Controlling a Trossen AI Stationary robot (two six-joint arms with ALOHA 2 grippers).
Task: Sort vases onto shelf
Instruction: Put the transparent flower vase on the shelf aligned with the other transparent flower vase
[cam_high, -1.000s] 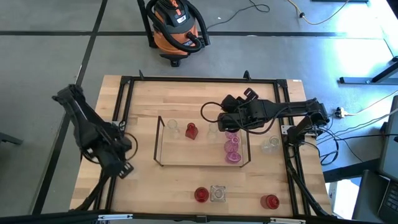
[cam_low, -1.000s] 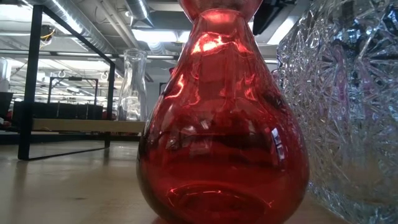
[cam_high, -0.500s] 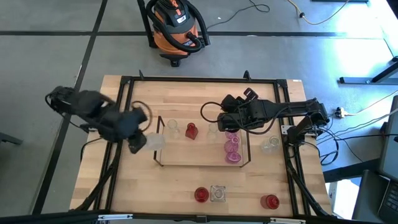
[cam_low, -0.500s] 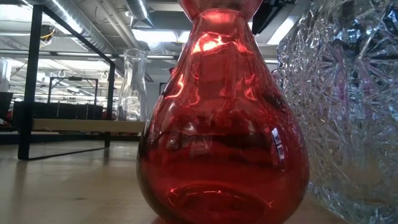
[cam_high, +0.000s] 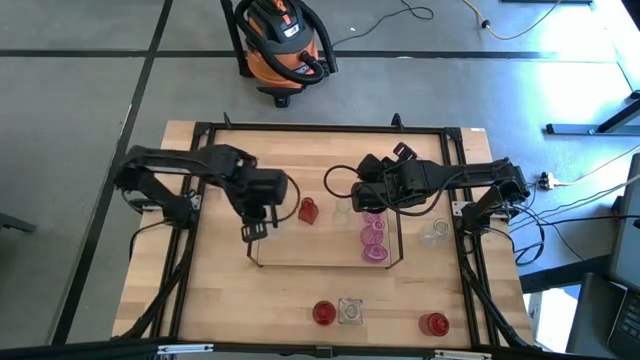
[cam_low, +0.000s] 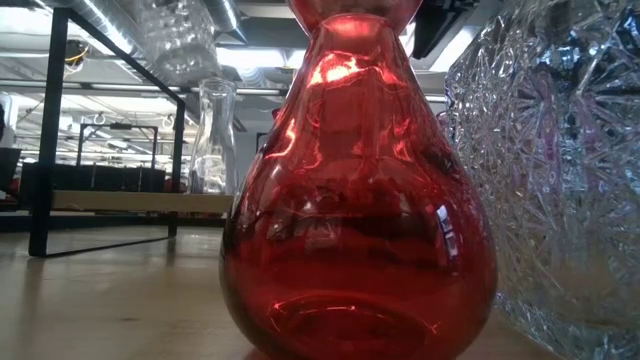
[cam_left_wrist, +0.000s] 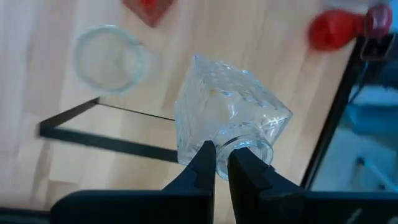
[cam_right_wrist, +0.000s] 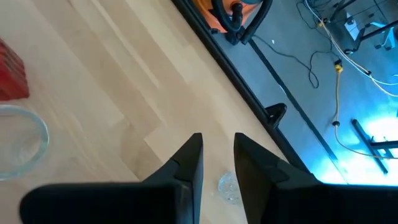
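My left gripper (cam_high: 254, 230) hangs over the left end of the wire shelf (cam_high: 262, 264) and is shut on a clear cut-glass square vase (cam_left_wrist: 227, 118). The low view shows that vase (cam_low: 180, 35) high above the table. On the shelf stand two clear vases (cam_high: 278, 208), a red one (cam_high: 307, 210) and pink ones (cam_high: 374, 243). My right gripper (cam_right_wrist: 217, 165) waits over the shelf's far side with a narrow gap between its fingers. A small clear rim (cam_right_wrist: 229, 186) shows below them. My left gripper pinches the rim of the square vase's neck (cam_left_wrist: 244, 148) between its two fingers, one finger (cam_left_wrist: 204, 163) outside the neck and one over its mouth. It comes from above. The vase hangs lifted clear, above the shelf's left end wire (cam_left_wrist: 106, 140).
Near the table's near edge stand a red vase (cam_high: 323, 313), a clear cut-glass one (cam_high: 349, 311) and another red one (cam_high: 434, 324). A clear vase (cam_high: 435, 232) stands right of the shelf. A black frame (cam_high: 190, 180) edges the table. A vacuum cleaner (cam_high: 283, 45) stands beyond it.
My left arm has swung from the table's left edge toward the right, to the shelf's left end, carrying the clear square vase lifted clear. The vase has come into the top of the low view.
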